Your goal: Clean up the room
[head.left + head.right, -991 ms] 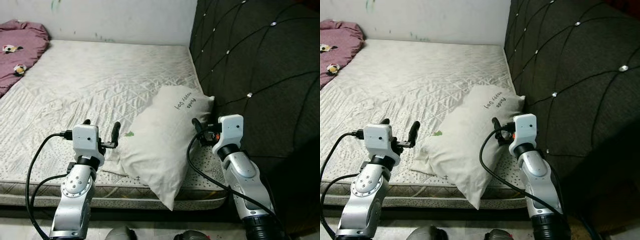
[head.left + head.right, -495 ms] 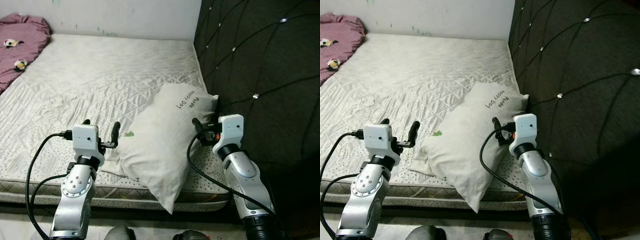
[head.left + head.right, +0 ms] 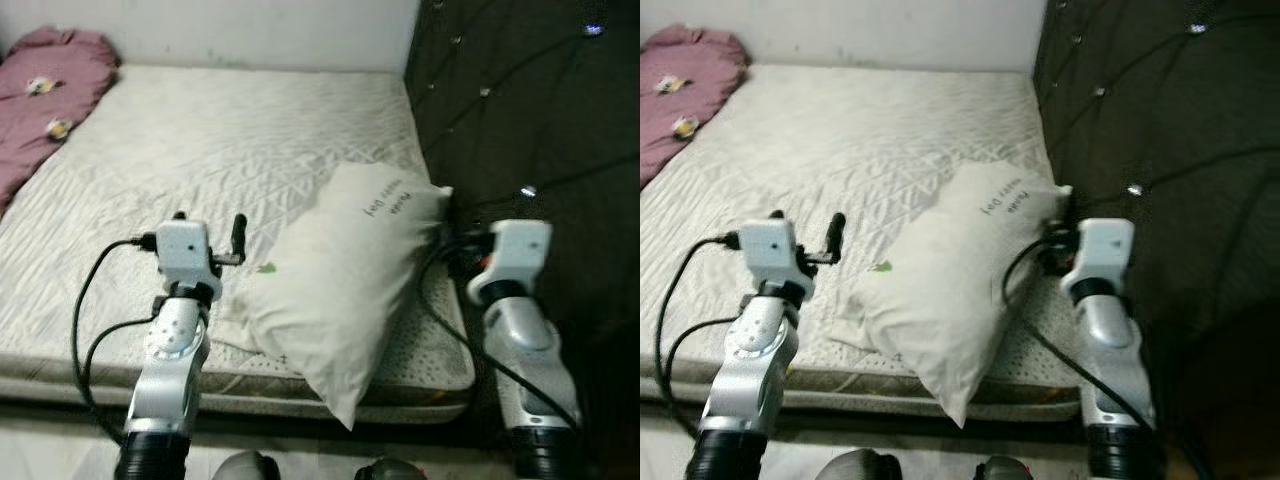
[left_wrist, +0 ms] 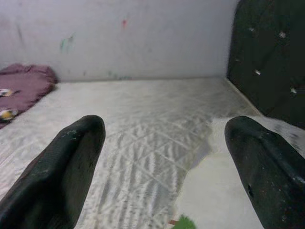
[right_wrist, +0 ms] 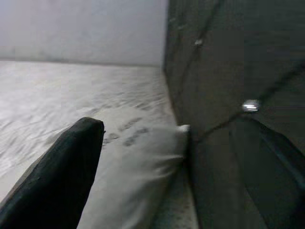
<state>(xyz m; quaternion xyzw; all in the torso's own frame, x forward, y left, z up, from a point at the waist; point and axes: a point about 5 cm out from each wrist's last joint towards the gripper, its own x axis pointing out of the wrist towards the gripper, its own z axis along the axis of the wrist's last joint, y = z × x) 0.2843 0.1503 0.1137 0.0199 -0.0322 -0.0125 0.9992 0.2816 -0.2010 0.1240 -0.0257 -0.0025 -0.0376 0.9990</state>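
The white pillow lies on the mattress, leaning against the dark headboard. My left pincer is wide open and holds nothing, just beside the pillow. My right pincer is open too, also holding nothing, by the pillow's other side.

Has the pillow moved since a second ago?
No. The pillow still lies with its top corner at the headboard and its low corner over the edge of the mattress; only the camera has shifted.
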